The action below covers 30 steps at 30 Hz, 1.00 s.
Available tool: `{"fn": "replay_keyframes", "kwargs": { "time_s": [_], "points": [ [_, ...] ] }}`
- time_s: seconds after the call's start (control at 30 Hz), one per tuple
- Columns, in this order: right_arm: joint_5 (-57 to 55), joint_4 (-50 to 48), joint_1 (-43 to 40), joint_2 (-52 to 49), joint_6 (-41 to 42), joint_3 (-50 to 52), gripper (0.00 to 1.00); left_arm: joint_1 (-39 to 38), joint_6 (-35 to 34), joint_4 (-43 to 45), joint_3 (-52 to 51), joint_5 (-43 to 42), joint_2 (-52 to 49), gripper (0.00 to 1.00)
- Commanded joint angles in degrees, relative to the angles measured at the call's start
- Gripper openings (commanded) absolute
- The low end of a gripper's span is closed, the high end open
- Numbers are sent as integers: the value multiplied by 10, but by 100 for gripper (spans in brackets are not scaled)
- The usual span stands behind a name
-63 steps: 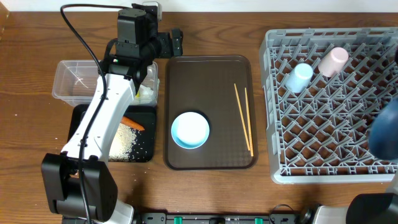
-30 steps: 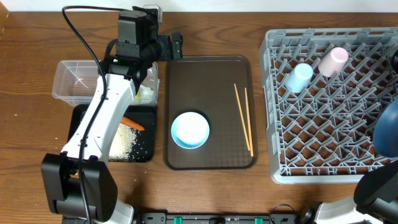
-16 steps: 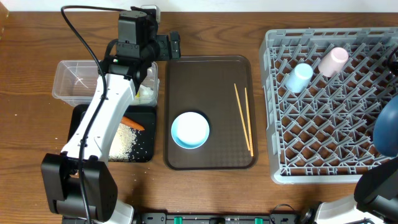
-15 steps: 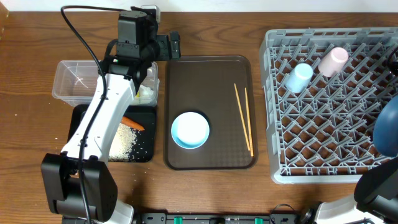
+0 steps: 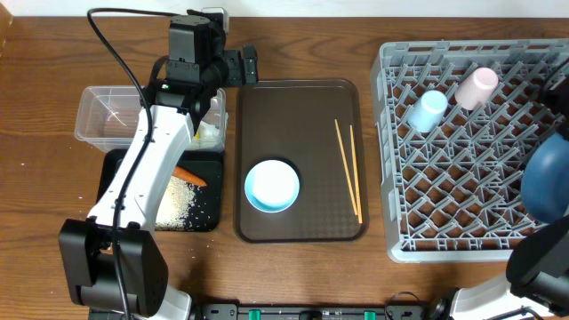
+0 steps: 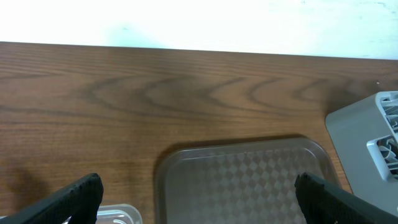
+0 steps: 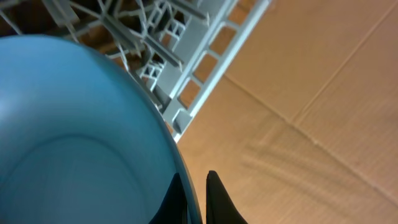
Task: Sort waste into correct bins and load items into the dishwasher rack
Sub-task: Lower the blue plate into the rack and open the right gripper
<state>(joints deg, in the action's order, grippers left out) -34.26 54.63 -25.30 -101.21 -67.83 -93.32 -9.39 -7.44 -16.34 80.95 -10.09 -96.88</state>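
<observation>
The left pincer point(image 6: 199, 194) stands wide, holding nothing, above the bench point(image 5: 40, 200) at the far edge of the one brown tray point(image 5: 307, 116). The right pincer point(image 7: 195, 198) is pinched tight on the rim of the one dark plate point(image 5: 546, 174), which hangs tilted over the right edge of the rack point(image 5: 471, 191).

Two cups lie in the rack's far part, a blue cup point(image 5: 427, 109) and a pink cup point(image 5: 476, 87), near each other but not touching. On the brown tray rest one bowl point(image 5: 272, 185) and, well to its right, two chopsticks point(image 5: 348, 169) side by side.

Left of the tray sit one clear tub point(image 5: 105, 116) and, nearer, one black tray point(image 5: 203, 213). The black tray holds one carrot point(image 5: 189, 176) and a heap of rice point(image 5: 174, 201), partly hidden by the left arm.
</observation>
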Motion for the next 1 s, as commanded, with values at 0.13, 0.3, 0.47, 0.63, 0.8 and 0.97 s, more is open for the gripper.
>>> {"fn": "replay_keyframes", "kwargs": {
  "time_s": [0.13,0.3,0.47,0.63,0.8,0.97],
  "points": [
    [24,10,49,-49,-30,4,1,1,4,-1,-1,7,-2,99],
    [24,5,81,-52,-30,4,1,1,3,0,-1,7,-2,99],
    [23,7,116,-52,-24,4,1,1,3,-1,-1,7,-2,99],
    [21,5,144,-52,-24,4,1,1,3,-1,-1,7,-2,99],
    [22,5,166,-52,-23,4,1,1,3,-1,-1,7,-2,99],
    [35,7,189,-52,-3,4,1,1,3,-1,-1,7,-2,99]
  ]
}}
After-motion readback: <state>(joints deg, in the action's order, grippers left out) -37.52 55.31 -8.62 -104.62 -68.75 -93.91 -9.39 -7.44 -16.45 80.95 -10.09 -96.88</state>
